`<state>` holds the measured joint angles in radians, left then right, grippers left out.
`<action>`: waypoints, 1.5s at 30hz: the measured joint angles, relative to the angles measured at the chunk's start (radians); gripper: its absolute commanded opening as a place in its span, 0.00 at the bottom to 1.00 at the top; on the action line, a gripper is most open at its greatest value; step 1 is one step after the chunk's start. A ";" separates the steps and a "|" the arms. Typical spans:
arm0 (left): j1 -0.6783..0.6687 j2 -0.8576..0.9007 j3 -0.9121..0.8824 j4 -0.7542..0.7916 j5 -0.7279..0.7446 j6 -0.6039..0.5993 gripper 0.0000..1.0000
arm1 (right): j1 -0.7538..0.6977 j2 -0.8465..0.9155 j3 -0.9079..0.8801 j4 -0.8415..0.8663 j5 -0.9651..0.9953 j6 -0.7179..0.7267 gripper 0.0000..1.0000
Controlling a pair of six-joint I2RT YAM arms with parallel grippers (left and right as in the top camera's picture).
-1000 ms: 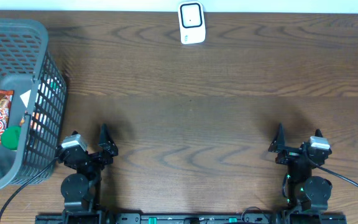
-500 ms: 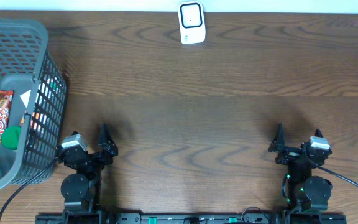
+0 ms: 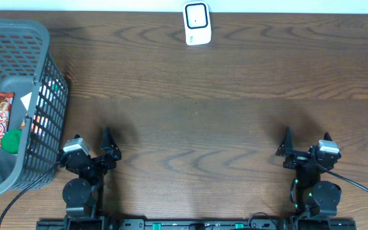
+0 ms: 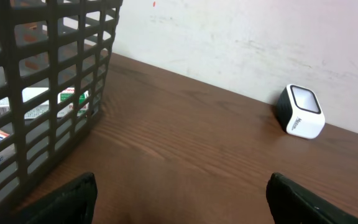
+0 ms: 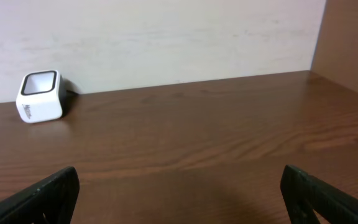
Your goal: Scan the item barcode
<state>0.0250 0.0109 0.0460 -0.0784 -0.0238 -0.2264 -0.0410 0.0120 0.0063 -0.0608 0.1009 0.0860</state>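
At six o'clock, left gripper point(image 3: 92, 142) and right gripper point(image 3: 306, 140) gape empty, ready for nine-o'clock basket point(image 3: 51, 96), twelve-o'clock scanner point(image 3: 197, 23).

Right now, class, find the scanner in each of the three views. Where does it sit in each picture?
Overhead: scanner at top centre.
Left wrist: scanner right of centre, around mid-height.
Right wrist: scanner far left, upper half.
Shared landmark: the white wall just behind it.
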 measured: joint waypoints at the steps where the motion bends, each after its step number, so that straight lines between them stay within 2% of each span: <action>1: 0.000 0.000 0.000 0.000 0.000 0.000 0.88 | 0.000 0.000 0.000 0.000 0.000 0.000 0.99; 13: 0.000 0.000 -0.006 0.017 0.011 0.000 0.87 | 0.000 0.000 0.000 0.000 0.000 0.000 0.99; 21: 0.000 0.026 -0.008 0.027 0.218 0.008 0.87 | 0.002 0.000 0.000 0.000 0.000 0.000 0.99; 28: 0.000 0.273 0.061 -0.002 0.281 0.051 0.87 | 0.005 0.000 0.000 -0.001 0.000 0.000 0.99; 33: 0.000 0.556 0.345 -0.023 0.296 0.105 0.87 | 0.005 0.000 0.000 0.000 0.000 0.000 0.99; 39: 0.000 0.830 0.690 -0.203 0.354 0.127 0.87 | 0.005 0.000 0.000 -0.001 0.000 0.000 0.99; 45: 0.000 0.952 0.751 -0.282 0.444 0.128 0.87 | 0.005 0.000 0.000 0.000 0.000 0.000 0.99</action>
<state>0.0250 0.9627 0.7971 -0.3603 0.4202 -0.0986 -0.0360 0.0120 0.0067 -0.0612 0.1009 0.0860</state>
